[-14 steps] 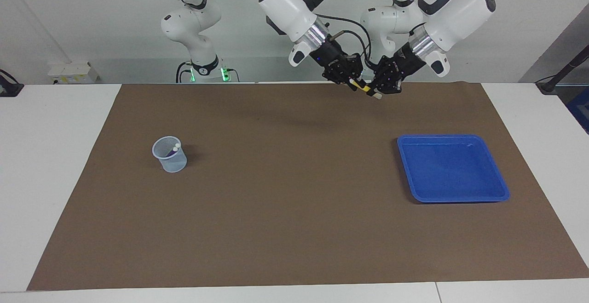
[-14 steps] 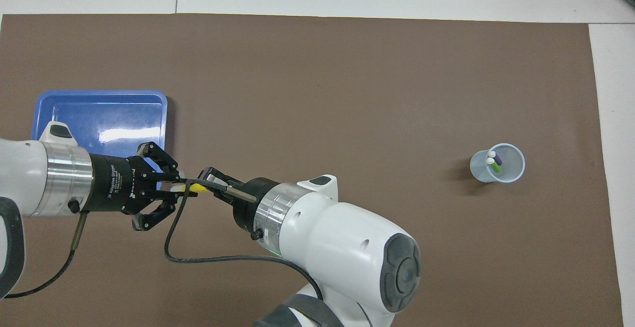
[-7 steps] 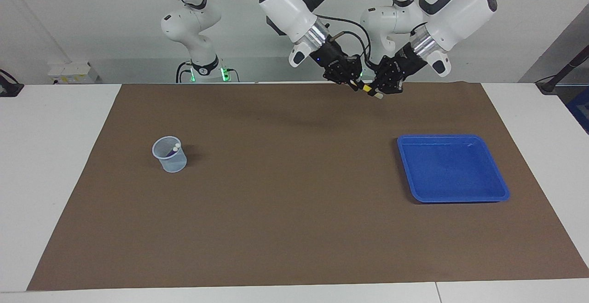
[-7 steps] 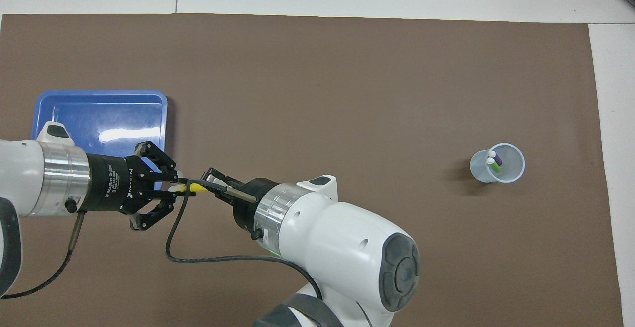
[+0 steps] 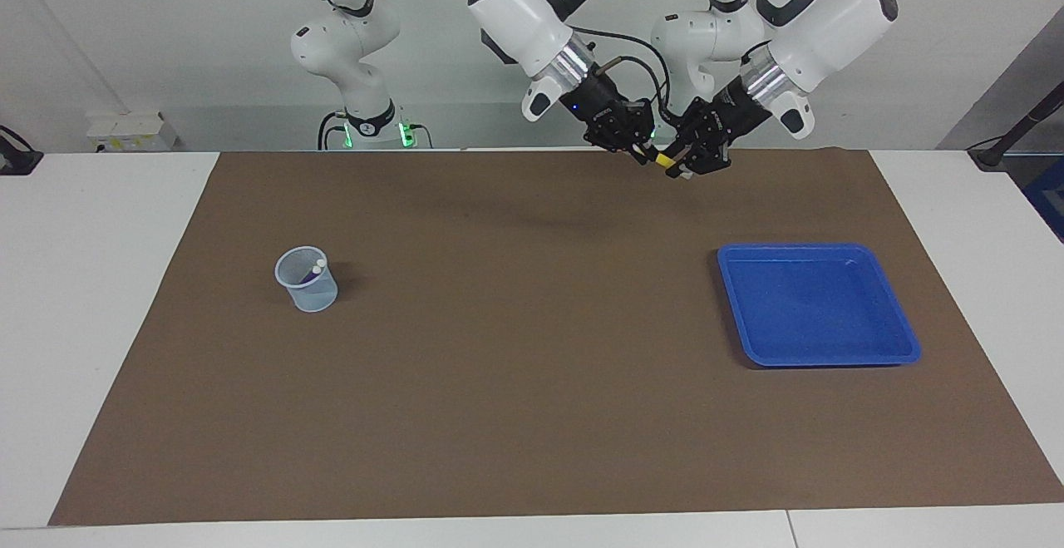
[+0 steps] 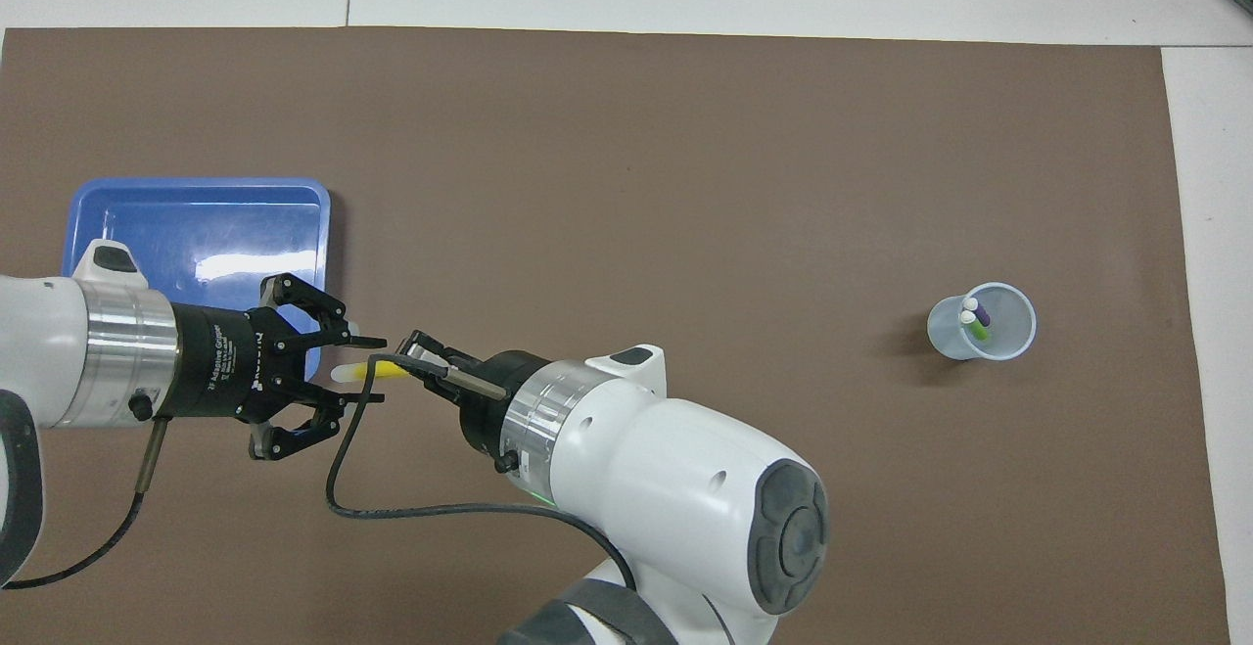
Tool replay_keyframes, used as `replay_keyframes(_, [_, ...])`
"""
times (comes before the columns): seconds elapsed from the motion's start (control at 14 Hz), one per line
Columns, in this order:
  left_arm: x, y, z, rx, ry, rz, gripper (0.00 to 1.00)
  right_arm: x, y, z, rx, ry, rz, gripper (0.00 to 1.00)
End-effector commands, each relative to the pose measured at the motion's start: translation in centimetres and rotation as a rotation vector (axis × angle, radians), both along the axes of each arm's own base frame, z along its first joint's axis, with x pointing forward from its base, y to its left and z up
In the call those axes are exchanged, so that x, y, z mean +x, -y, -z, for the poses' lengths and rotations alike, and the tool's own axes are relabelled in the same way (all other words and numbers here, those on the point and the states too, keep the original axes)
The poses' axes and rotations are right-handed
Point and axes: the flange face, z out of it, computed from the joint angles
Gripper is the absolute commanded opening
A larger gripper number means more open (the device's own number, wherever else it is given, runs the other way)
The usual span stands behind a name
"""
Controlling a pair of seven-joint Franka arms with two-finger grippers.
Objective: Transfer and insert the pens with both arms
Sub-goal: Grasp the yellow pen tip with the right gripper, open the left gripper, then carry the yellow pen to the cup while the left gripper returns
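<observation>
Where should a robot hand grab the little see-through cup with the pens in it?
Probably by the cup wall, from the side, fingers either side of its round body below the rim. It stands upright, and the purple pen and green pen poke out the top, so coming straight down would likely bump them.

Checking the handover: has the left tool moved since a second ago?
No. In the overhead view the left tool has stayed in place and only opened off the yellow pen.
</observation>
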Motion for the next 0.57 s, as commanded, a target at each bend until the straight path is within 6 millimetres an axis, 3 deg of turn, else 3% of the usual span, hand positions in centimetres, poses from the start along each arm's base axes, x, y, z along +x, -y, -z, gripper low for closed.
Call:
replay_keyframes(0.0, [-1.0, -0.4, -0.2, -0.010, 0.003, -0.005, 1.00, 1.1, 1.0, 0.5, -0.040, 0.043, -0.073, 0.00])
replay_keyframes(0.29, [-1.0, -0.6, -0.4, -0.012, 0.018, 0.004, 1.00, 2.5, 3.9, 1.9, -0.147, 0.026, -0.244, 0.00])
replay_keyframes(0.5, [-0.6, -3.7, -0.1, -0.008, 0.119, 0.126, 1.00, 3.4, 8.8, 4.1, -0.281, 0.026, -0.396, 0.00])
